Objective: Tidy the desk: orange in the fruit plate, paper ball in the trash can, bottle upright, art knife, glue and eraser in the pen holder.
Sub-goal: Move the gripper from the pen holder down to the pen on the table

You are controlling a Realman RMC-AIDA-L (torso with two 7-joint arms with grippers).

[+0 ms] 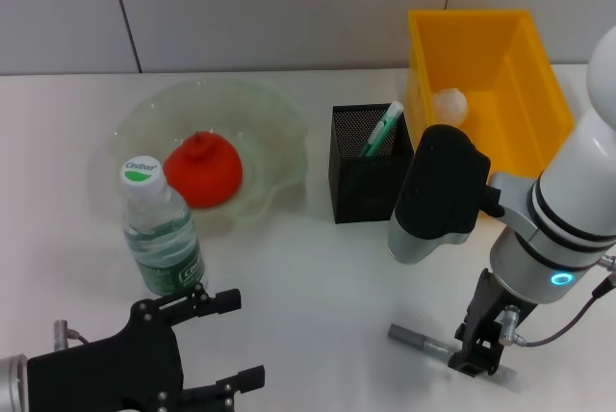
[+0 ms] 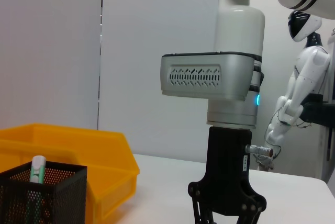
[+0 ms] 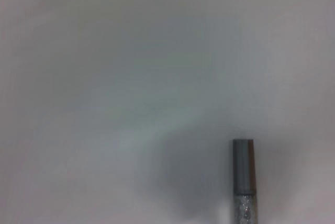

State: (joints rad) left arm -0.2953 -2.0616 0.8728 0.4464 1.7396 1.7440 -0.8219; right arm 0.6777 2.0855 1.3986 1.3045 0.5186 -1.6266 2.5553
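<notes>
Grey art knife (image 1: 420,339) flat on the bench (image 1: 318,277), near front edge on the robot's right; long axis roughly left-right in the head view, slightly slanted, free end toward the robot's left. Far end runs under the right gripper (image 1: 475,359), planted straight down over it, fingers astride the shaft; whether clamped or merely straddling, cannot tell. In the right wrist view, knife (image 3: 243,174) seen end-on along its length, grey cap, speckled body below. Right arm plainly the nearer; left gripper (image 1: 229,340) well apart at the front left, fingers spread, grasping nothing. Pen holder (image 1: 368,164) behind and to the left of the knife, one green-white stick already inside. Judged next: lift, then carry back-left to the holder, tip knife toward upright. Elsewhere: orange (image 1: 202,170) in fruit plate (image 1: 274,114), bottle (image 1: 161,229) standing, paper ball (image 1: 448,104) in yellow trash can (image 1: 525,65).
</notes>
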